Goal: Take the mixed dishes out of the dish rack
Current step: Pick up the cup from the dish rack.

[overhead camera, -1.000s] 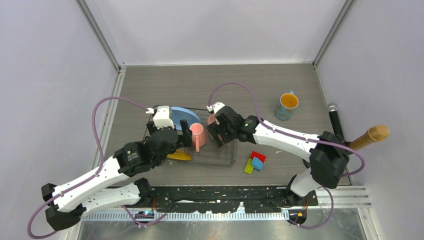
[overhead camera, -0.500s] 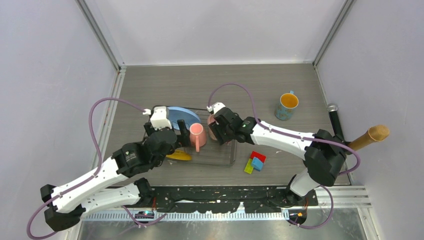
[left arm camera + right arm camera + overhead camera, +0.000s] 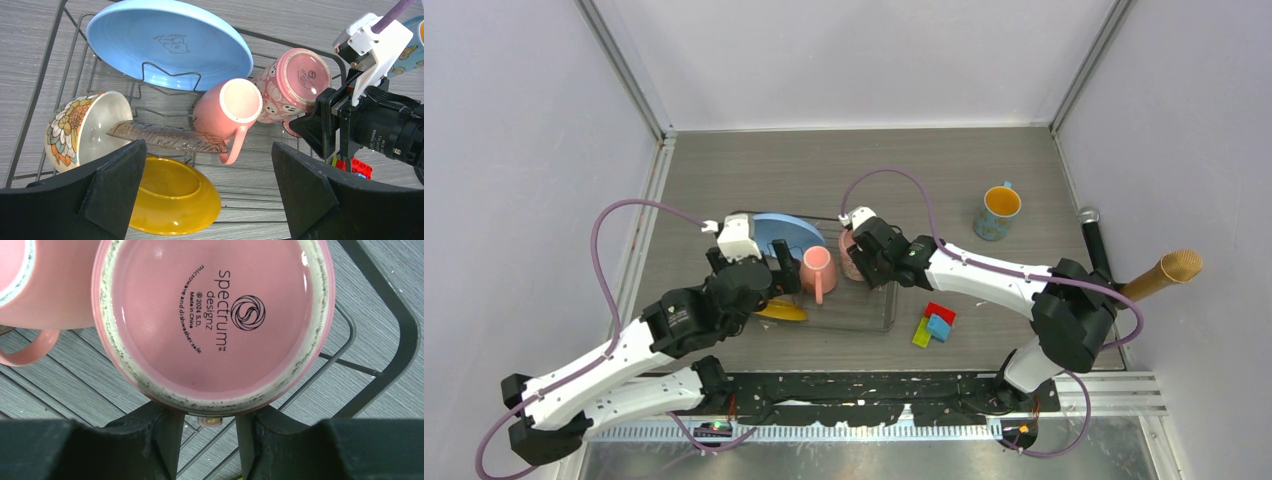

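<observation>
At the left of the top view, the left arm reaches over the near left part of the dish rack [image 3: 856, 312], which sits mid-table on the grey wood-grain table [image 3: 824, 165]. The left gripper [image 3: 207, 147] hangs above the rack with its jaws spread wide and nothing between them.

In the left wrist view, the cream bowl [image 3: 82, 131], with a flower pattern on its outside, lies on its side at the rack's left end. A clear ribbed glass piece [image 3: 165, 137] slants from the bowl's mouth towards the middle. Below them in the frame the yellow plate [image 3: 175, 200] lies underside up on the bars. The light blue plate [image 3: 170, 45] leans in the wire slots at the upper left. Right of centre, the plain salmon mug [image 3: 231, 107] rests tipped with its base towards the camera and its handle pointing down the frame. Just beside it on the right, the speckled pink mug [image 3: 294, 81] also shows its base.

The right gripper [image 3: 210, 432] sits right against that mug. Its jaws are drawn close together, with a small pale bit between them below the mug's base. Whether they actually pinch it cannot be told.

Further right in the top view, the coloured blocks [image 3: 936, 322] lie just outside the rack's near right corner. The blue mug [image 3: 998, 212] stands upright, well apart from the rack, at the right of the table.
</observation>
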Controlling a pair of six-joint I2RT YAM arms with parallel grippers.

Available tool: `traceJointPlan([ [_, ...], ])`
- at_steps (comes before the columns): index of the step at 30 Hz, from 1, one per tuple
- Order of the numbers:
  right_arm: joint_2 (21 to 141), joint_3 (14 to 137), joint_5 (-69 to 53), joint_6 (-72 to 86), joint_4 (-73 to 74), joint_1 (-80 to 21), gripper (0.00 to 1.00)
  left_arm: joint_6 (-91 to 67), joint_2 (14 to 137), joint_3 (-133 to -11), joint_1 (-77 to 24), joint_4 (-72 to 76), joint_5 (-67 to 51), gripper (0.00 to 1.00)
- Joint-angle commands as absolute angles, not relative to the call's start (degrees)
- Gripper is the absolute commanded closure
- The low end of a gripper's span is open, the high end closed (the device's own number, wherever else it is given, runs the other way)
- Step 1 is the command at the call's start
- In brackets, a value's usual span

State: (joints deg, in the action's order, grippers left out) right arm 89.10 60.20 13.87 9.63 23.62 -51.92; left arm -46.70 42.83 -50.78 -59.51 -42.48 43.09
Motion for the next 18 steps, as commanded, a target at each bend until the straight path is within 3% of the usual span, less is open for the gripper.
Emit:
traceJointPlan([
  [1,88.6,60.3,14.9,9.2,21.6,-52.1,0.57,-48.5,41.4,-50.5,-59.5,-42.7,45.8,0.0],
  [9,90.0,60.2,14.2,10.0,21.9,-52.1,0.65,-48.3,39.4,-49.7,-59.5,-42.5,45.0,0.0],
  [18,89.1,59.9,14.7,11.4,20.6,-52.1,0.83,-48.2,39.9,-49.6,-59.5,-41.9,45.0,0.0],
])
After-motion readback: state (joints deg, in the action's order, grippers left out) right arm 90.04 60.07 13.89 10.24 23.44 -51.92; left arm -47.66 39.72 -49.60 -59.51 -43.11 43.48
